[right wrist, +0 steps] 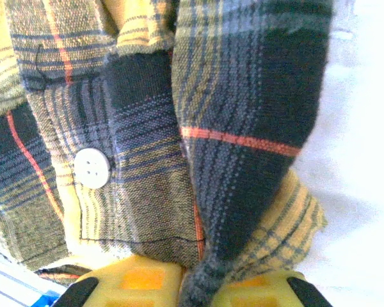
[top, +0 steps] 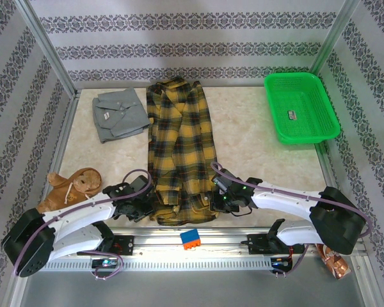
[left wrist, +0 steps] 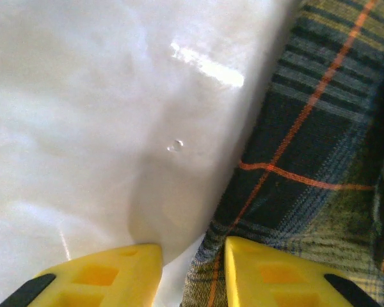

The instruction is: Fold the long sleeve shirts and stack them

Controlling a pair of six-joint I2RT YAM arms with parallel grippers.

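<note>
yellow fingers [right wrist: 137, 281] of the right gripper [right wrist: 201, 280] are seen drawn almost together, and a bunched fold of the plaid flannel shirt [top: 179, 147] is pinched between them. the cloth is gathered into a narrow ridge where it enters the grip, and a white button [right wrist: 92, 167] is seen on the fabric a little beyond the fingertips. the hold is taken at the shirt's near right corner, as seen from above.

on the left gripper [left wrist: 192, 259] the fingers are held partly apart. the pale table [left wrist: 83, 128] is seen through most of the gap, and the shirt's left edge lies in that gap, touching the inner face of the finger on the shirt's side. the other finger rests over bare table, apart from the cloth. no pinch on the fabric is seen here.

from overhead, the plaid shirt is seen laid lengthwise down the middle of the table, collar at the far end and hem at the near edge, with one gripper at each near corner. a grey collared shirt [top: 118, 115] is laid folded at the far left, just beside the plaid shirt's upper part. a green basket [top: 272, 109] is set at the far right corner, well apart from both shirts. a brown plush toy [top: 73, 185] lies at the near left, beside the left arm.
</note>
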